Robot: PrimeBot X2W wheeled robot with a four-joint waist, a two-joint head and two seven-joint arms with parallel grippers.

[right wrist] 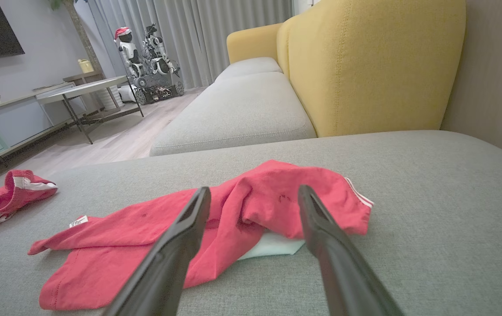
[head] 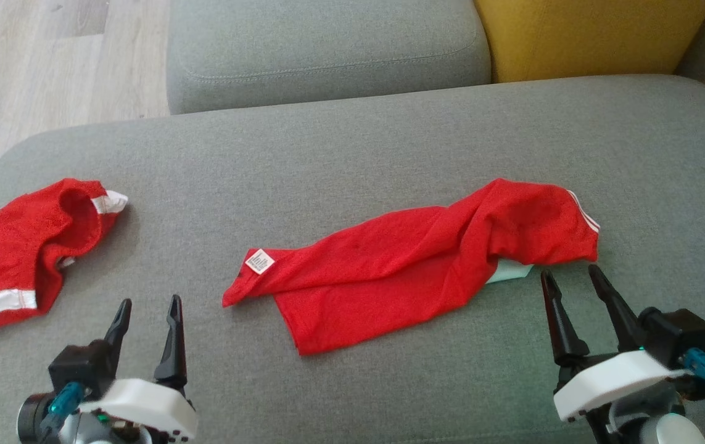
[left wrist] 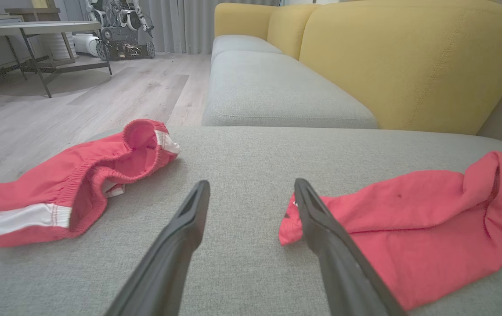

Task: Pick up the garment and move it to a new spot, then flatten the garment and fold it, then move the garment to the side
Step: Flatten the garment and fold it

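A crumpled red garment (head: 414, 259) with a white label and white stripes lies stretched across the middle of the grey sofa seat (head: 352, 148); it also appears as the red garment (left wrist: 422, 219) in the left wrist view and the red garment (right wrist: 215, 219) in the right wrist view. My right gripper (head: 570, 277) stands open just below the garment's right end, apart from it. Lower left, my left gripper (head: 148, 308) is open over bare cushion, left of the garment's labelled corner. Nothing is held.
Red shorts (head: 25, 246) with white bands lie at the seat's left edge. A second grey cushion (head: 327, 55) and yellow backrest (head: 586, 37) lie beyond. Wooden floor (head: 50, 61) borders the left. A table (right wrist: 84, 87) and another robot (right wrist: 145, 57) stand far off.
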